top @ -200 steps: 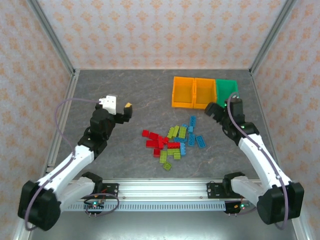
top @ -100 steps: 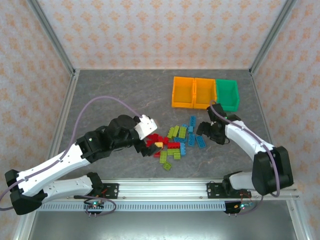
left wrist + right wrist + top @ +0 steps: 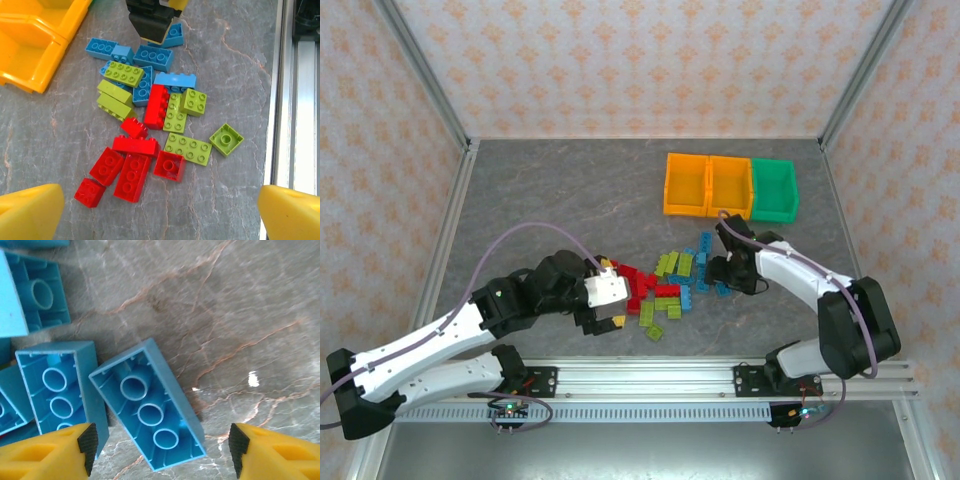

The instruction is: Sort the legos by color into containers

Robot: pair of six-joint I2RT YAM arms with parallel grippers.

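- Progress check: basically nothing is sorted yet. All the legos sit in one mixed pile on the table: reds on the pile's left side, lime greens through the middle, blues on its right.
- The three containers stand in a row beyond the pile and a bit to its right: left orange bin, middle orange bin, green bin. From above, all three look empty.
- The left gripper hovers over the red end of the pile with its fingers spread wide and nothing between them.
- The right gripper is low at the blue edge of the pile. Its fingers are apart, one on each side of a blue brick that lies hollow side up on the table. There are gaps on both sides, so it isn't pinched yet.
- My read: that blue brick is about to be the first pick, and the left arm is lining up on a red one.
- What's left is pretty much everything: every red, green and blue brick needs carrying from the pile to a bin.
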